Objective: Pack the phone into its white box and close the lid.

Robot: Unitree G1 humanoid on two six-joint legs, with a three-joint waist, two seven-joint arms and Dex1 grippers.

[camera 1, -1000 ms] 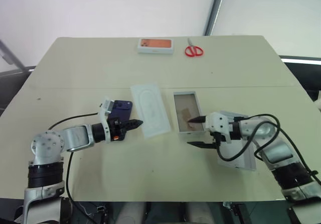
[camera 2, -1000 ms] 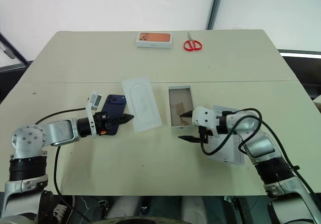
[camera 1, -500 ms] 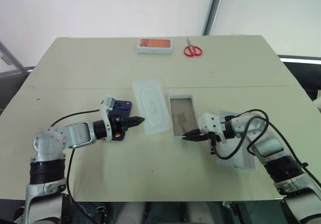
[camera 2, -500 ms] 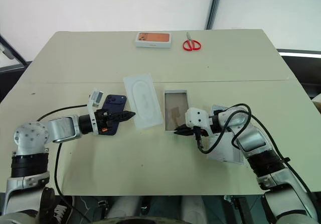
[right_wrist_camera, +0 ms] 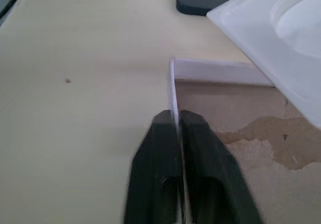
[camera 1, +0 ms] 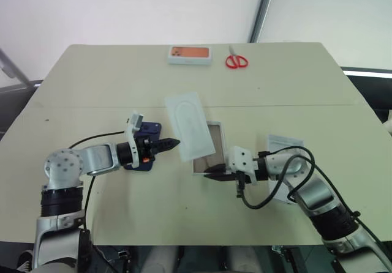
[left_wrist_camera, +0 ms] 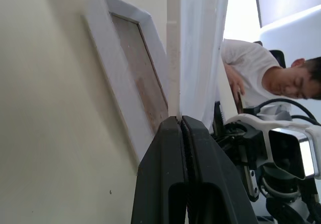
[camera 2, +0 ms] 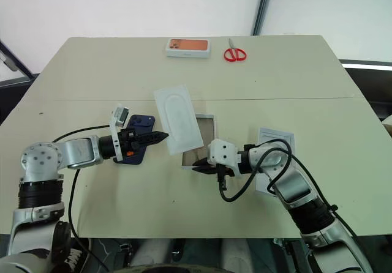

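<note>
The bench (camera 1: 92,77) carries everything. Largest on it is the white insert (camera 1: 191,125), held lifted by its edge, with the jaws of the left gripper (camera 1: 173,142) pinched shut on it. Next, the white box (camera 1: 211,157) lies partly beneath the insert, brown floor up and empty; the right gripper (camera 1: 210,174) has its jaws narrowed onto the box's near wall. The lid (camera 1: 283,166) lies just behind the right arm. The phone (camera 1: 144,145) lies under the left wrist, not yet packed. The step in hand is judged to be clearing and positioning the tray; next, the insert would need lowering onto the white box.
</note>
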